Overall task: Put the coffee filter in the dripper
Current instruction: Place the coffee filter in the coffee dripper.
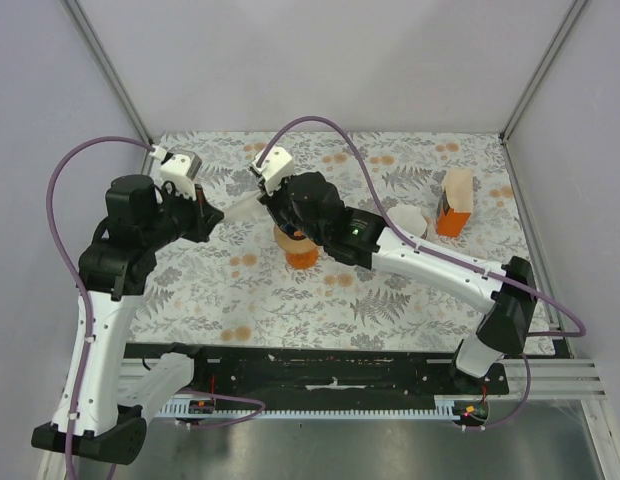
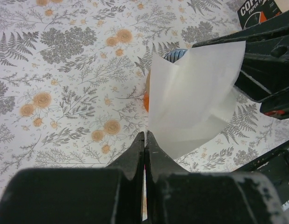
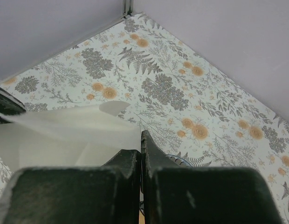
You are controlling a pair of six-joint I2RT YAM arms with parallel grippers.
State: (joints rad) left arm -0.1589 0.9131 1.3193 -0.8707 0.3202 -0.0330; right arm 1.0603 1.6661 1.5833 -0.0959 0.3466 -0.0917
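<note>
A white paper coffee filter (image 1: 244, 208) hangs in the air between my two grippers, spread open in the left wrist view (image 2: 193, 95) and the right wrist view (image 3: 65, 128). My left gripper (image 2: 145, 135) is shut on its one edge; my right gripper (image 3: 141, 140) is shut on the opposite edge. The orange dripper (image 1: 300, 250) stands on the table just below the right gripper, mostly hidden by the arm. Its dark ribbed rim (image 2: 175, 54) peeks out behind the filter, and also shows in the right wrist view (image 3: 179, 160).
An orange filter box (image 1: 454, 202) stands at the back right with a stack of white filters (image 1: 410, 222) beside it. The floral cloth (image 1: 290, 300) covers the table. Grey walls close in the back and sides.
</note>
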